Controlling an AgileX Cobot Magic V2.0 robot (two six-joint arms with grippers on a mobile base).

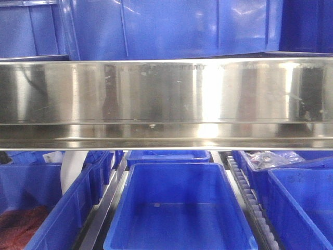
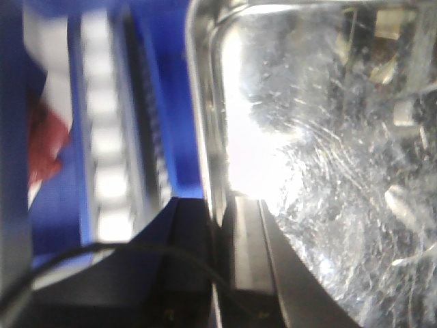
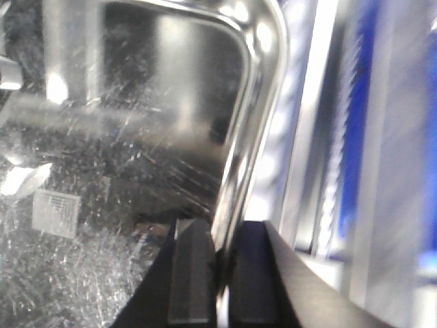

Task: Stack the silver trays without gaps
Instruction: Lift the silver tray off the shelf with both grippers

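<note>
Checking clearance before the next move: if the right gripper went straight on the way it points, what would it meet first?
The silver tray itself: the right gripper is shut on its rim, and the side wall runs ahead between the fingers toward the rounded corner. Past that, depth is unclear.

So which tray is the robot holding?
Look beside the blue plastic bins. There is a shallow shiny steel tray with a scratched floor and rounded corners. Only its thin rim is pinched between black jaws.

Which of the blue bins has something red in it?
The bin at the bottom left: red material lies in it, while the middle bin is empty.
</note>
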